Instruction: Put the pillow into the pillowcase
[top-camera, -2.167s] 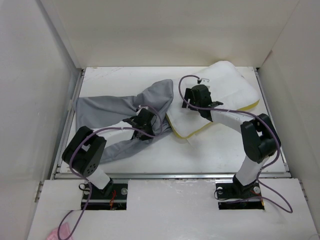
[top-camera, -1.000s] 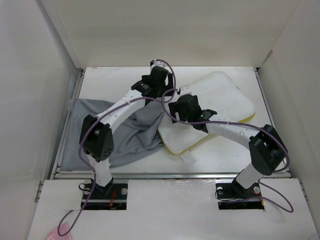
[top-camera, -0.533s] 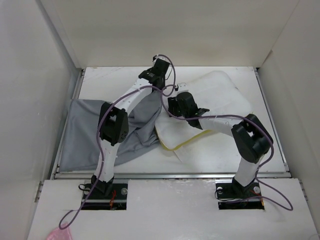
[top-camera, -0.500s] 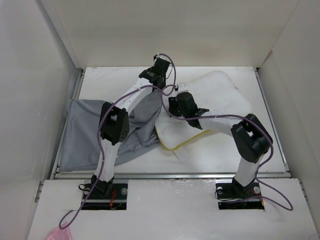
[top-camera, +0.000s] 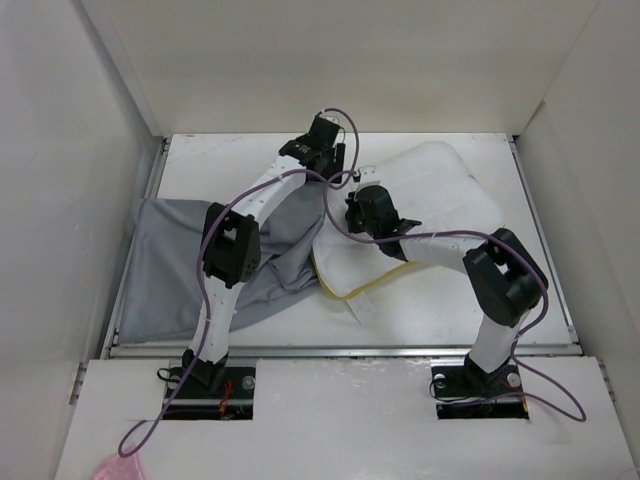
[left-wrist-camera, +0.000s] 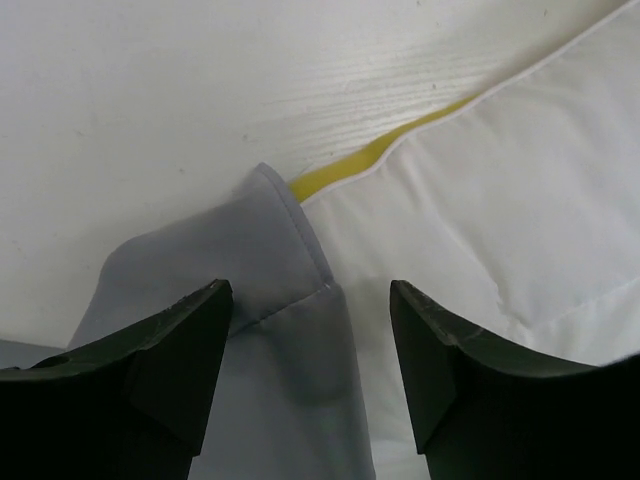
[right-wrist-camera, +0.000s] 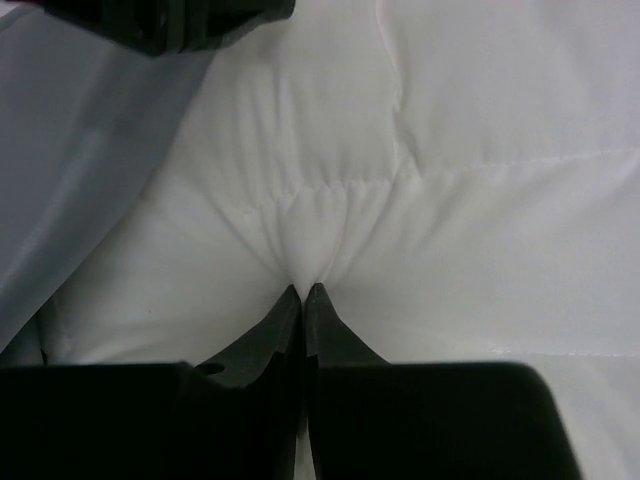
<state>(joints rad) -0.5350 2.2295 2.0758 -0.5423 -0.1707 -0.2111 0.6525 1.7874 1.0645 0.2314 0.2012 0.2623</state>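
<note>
The white pillow (top-camera: 440, 185) lies at the right centre of the table, its yellow trim (left-wrist-camera: 370, 160) showing at the far edge. The grey pillowcase (top-camera: 170, 260) spreads out to the left, and its mouth covers the pillow's left end. My left gripper (top-camera: 337, 165) hangs open over the far corner of the pillowcase (left-wrist-camera: 270, 290), whose hem lies between the fingers, ungripped. My right gripper (right-wrist-camera: 302, 290) is shut on a pinched fold of the pillow (right-wrist-camera: 480, 150), close beside the left gripper (right-wrist-camera: 170, 20).
White walls enclose the table on three sides. A metal rail (top-camera: 340, 350) runs along the near edge. Purple cables (top-camera: 335, 185) loop between the two arms over the pillow's left end.
The right gripper has closed onto the pillow's fabric. The left arm reached farther back along the pillowcase's far edge and its jaws now stand open over the hem. The pillow shifted slightly left.
</note>
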